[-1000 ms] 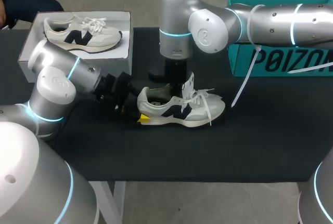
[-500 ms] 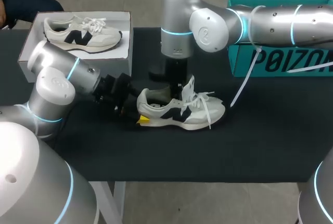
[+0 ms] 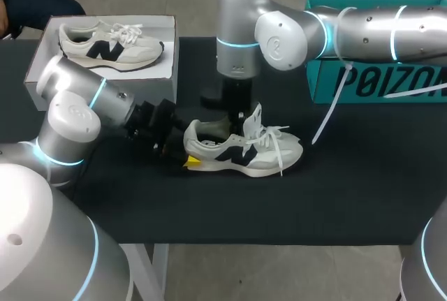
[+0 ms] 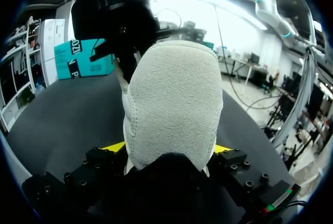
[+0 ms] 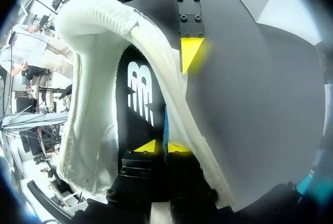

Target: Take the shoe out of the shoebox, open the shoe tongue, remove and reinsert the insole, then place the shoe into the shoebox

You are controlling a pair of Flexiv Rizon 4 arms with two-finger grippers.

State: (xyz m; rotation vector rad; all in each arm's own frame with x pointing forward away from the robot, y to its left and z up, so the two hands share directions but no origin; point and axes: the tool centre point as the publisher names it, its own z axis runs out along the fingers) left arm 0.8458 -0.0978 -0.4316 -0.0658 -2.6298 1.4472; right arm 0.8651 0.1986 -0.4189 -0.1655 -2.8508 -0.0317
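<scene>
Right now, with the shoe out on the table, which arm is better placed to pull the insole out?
Probably the right. The right fingers are inside the shoe, pinching the insole edge; the left fingers clamp the heel, steadying it.

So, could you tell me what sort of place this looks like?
Probably a robotics lab bench: left arm and right arm meet at a shoe on a black table, beside a white shoebox and a teal box.

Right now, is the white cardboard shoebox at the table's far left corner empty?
No, a cream-white sneaker with a black logo lies inside the white cardboard shoebox.
</scene>
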